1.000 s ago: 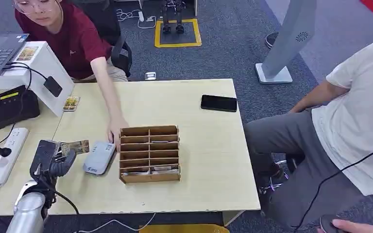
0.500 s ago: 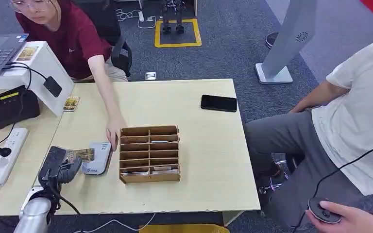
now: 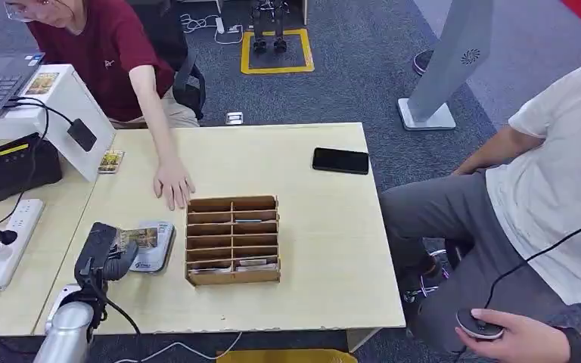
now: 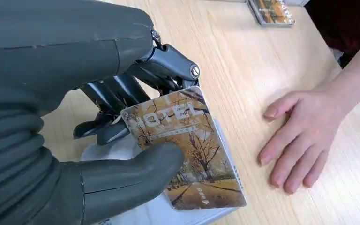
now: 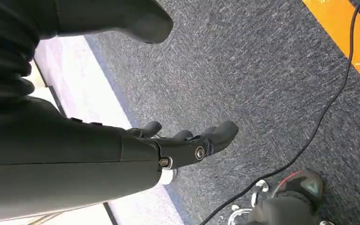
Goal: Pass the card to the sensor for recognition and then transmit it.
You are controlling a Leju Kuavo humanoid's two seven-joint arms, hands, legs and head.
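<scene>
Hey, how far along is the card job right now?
Done: the left hand grips the hotel card. In hand: the card sits right over the grey sensor; whether it has read can't be told. Left: passing the card on, perhaps to the person's hand resting nearby.

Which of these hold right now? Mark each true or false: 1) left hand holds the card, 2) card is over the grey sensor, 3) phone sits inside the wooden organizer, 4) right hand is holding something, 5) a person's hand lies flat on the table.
1) True: the left hand pinches the card.
2) True: the card sits over the grey sensor.
3) False: the phone lies on the table, apart from the wooden organizer.
4) False: the right hand holds nothing, fingers apart.
5) True: the person's hand rests flat beside the organizer.
</scene>
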